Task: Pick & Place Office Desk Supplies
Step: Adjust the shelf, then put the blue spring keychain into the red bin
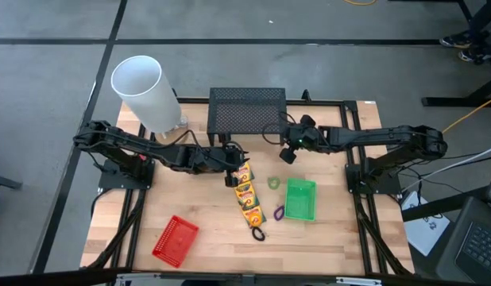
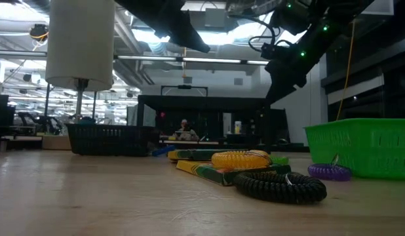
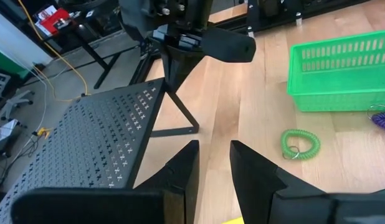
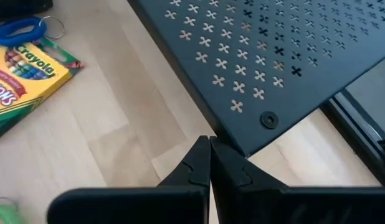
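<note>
Left tool (image 1: 232, 163) hangs mid-frame over the top end of the crayon boxes (image 1: 247, 195), fingers parted with nothing between them. It looks like the approach to a pick: next comes a drop onto the boxes. Right tool (image 1: 289, 153) hovers upper centre by the black stand (image 1: 247, 110), fingers pressed together, empty. The green basket (image 1: 300, 199) sits right of the boxes, the red basket (image 1: 175, 240) lower left, with the boxes and loops between them. Loops crowd the row's lower end.

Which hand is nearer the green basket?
Right. The right hand hangs just behind the green basket, by the black stand; the left hand is farther off, over the crayon boxes.
</note>
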Tool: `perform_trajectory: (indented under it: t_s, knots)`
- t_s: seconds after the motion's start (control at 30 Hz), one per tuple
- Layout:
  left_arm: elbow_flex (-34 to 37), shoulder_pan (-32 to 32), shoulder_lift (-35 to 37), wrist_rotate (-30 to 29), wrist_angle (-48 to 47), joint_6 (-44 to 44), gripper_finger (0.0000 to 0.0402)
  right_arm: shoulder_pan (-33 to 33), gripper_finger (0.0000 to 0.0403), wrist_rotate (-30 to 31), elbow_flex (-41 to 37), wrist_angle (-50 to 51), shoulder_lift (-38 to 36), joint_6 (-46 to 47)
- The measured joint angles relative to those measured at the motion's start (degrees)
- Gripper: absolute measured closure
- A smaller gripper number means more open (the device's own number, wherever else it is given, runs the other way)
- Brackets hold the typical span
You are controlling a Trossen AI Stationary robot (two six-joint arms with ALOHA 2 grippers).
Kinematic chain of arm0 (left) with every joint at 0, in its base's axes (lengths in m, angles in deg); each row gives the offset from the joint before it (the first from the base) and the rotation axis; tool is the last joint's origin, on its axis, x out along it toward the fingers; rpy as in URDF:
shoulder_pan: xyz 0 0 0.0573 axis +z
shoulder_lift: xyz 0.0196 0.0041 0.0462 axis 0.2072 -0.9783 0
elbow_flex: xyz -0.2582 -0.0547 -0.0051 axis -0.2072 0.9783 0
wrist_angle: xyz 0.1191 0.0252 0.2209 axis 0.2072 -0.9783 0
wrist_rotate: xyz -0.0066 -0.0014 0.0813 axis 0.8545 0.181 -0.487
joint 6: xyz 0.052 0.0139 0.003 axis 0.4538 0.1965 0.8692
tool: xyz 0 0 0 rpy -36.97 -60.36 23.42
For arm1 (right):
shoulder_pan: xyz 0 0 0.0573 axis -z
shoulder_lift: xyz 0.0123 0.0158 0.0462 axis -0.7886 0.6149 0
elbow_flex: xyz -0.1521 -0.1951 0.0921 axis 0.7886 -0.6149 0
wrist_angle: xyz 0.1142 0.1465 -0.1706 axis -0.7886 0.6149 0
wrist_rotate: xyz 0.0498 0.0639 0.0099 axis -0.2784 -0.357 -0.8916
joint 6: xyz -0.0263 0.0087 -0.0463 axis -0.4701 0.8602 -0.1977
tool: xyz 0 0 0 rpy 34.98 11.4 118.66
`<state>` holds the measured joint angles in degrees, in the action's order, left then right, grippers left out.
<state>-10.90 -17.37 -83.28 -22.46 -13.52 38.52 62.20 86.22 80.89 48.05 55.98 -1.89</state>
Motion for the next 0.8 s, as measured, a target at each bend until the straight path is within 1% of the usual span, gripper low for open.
perform_trajectory:
  t_s: [0.17, 0.4, 0.5, 0.6, 0.8]
  knots:
    - [0.0, 0.0, 0.0, 0.07, -0.13, -0.26, 0.0315, -0.54, 0.0403, -5.46, 0.0, 0.02, 0.0, 0.0]
    - [-0.01, -1.71, 0.0, 7.39, -0.19, -1.26, 0.0315, -2.49, 0.0403, -16.18, 0.0, 0.0, 0.0, -1.49]
    - [-0.01, -3.1, 0.0, 8.64, -0.19, -1.91, 0.0315, -3.56, 0.0401, -19.02, 0.0, -0.24, 0.0, -1.74]
    - [-0.01, -4.9, 0.0, 6.83, 0.02, -0.95, 0.0316, -4.42, 0.0397, -21.06, -0.02, -1.84, 0.0, -2.99]
    - [0.01, -8.2, 0.0, -1.37, 0.23, 2.61, 0.0316, -6.2, 0.0396, -23.22, -0.02, -5.76, 0.0, -4.76]
